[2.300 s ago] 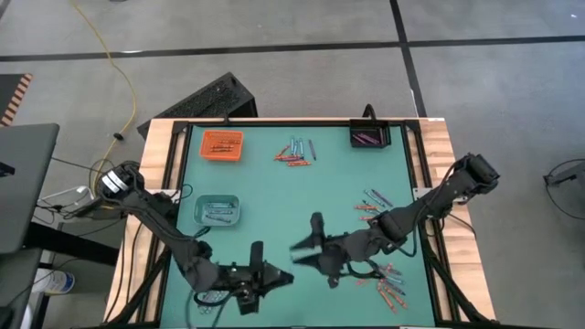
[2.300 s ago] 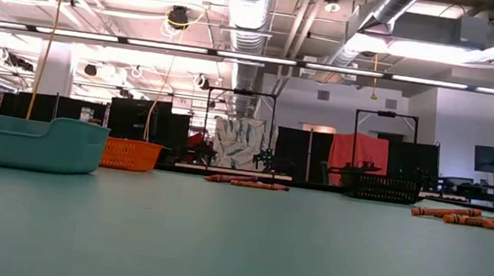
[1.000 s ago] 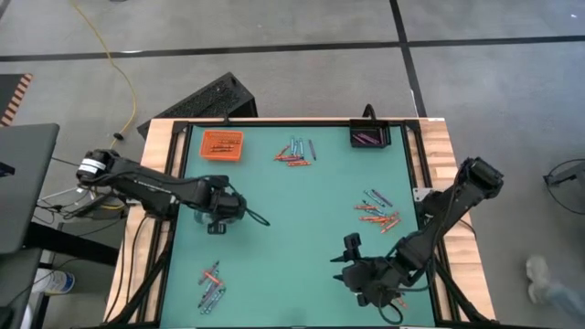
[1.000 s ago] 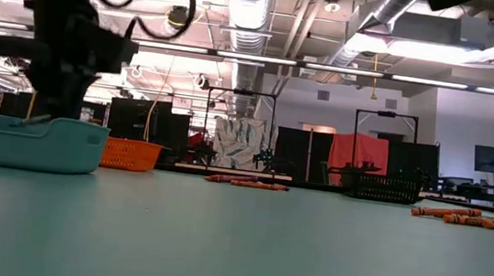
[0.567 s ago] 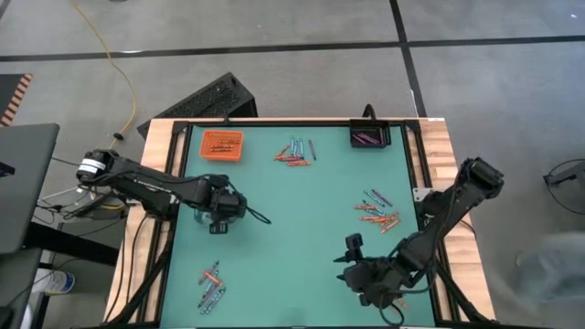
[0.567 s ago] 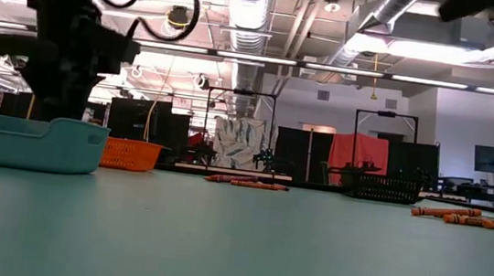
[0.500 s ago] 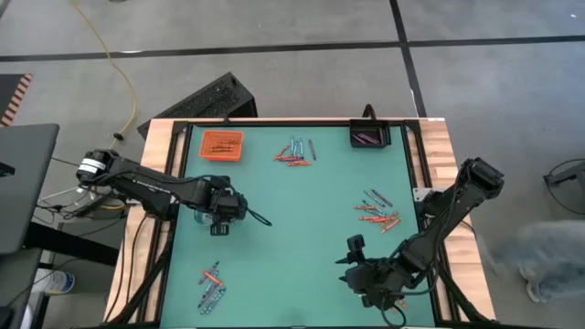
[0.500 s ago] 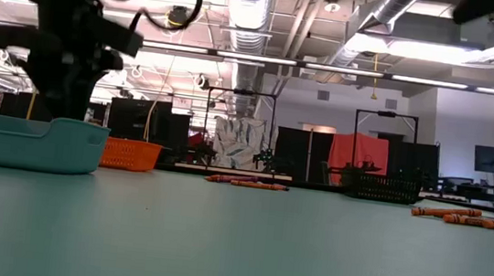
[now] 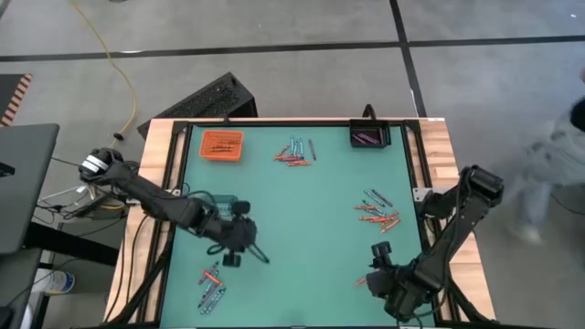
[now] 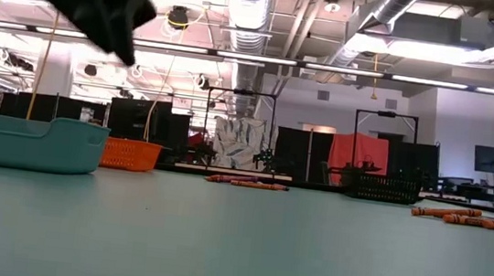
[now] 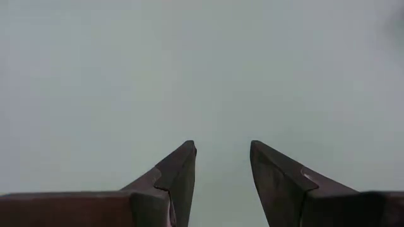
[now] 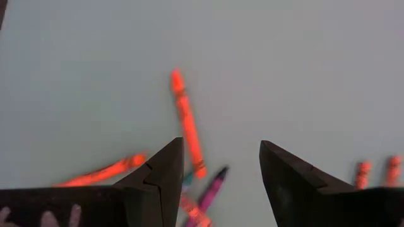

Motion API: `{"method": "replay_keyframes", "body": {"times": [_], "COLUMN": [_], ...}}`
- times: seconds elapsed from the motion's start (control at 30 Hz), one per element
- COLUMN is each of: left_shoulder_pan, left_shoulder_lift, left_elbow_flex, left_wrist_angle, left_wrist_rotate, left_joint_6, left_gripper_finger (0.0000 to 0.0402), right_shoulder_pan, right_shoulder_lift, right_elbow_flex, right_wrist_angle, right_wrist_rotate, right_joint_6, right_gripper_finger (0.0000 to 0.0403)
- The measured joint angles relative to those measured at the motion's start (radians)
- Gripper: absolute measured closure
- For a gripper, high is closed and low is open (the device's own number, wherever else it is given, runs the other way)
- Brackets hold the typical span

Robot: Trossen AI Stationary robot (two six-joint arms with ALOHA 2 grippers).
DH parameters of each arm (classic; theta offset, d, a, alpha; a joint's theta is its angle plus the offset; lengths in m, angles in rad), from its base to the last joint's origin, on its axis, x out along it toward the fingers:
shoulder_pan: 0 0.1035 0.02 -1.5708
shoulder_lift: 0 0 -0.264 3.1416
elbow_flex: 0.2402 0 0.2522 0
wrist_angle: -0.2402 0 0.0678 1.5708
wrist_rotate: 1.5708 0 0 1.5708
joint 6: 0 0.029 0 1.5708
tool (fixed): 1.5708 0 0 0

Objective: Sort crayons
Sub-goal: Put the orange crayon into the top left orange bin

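Observation:
Crayons lie in loose groups on the green table: at the far middle (image 9: 294,151), at the right (image 9: 377,212) and at the near left (image 9: 212,283). My left gripper (image 9: 234,251) is open and empty above bare table (image 11: 221,148), between the clear tray (image 9: 225,200) and the near-left group. My right gripper (image 9: 377,265) is open and empty at the near right. It hangs over an orange crayon (image 12: 186,123), a purple crayon (image 12: 211,189) and other orange ones (image 12: 107,170), touching none.
An orange tray (image 9: 221,144) holding crayons stands at the far left, and a black tray (image 9: 370,137) holding purple ones at the far right. In the low view the clear tray (image 10: 26,141) stands at the left. A blurred person (image 9: 558,155) moves beyond the table's right edge.
My left gripper has left its place over the clear tray, going toward the table's near edge and a little right, and it has risen in the low view. My right gripper has shifted a little toward the table's right edge.

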Motion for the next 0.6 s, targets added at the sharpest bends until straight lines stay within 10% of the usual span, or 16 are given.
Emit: {"method": "replay_keyframes", "body": {"times": [0.6], "left_shoulder_pan": [-0.126], "left_shoulder_lift": [0.335], "left_elbow_flex": [0.000], "left_wrist_angle": [0.608], "left_wrist_rotate": [0.008], "left_joint_6": [0.138], "left_gripper_finger": [0.0260], "right_shoulder_pan": [-0.154], "right_shoulder_lift": [0.145], "right_elbow_flex": [-0.001], "right_wrist_angle": [0.064], "right_wrist_rotate": [-0.279], "right_joint_6": [-0.207], "right_gripper_finger": [0.0248]}}
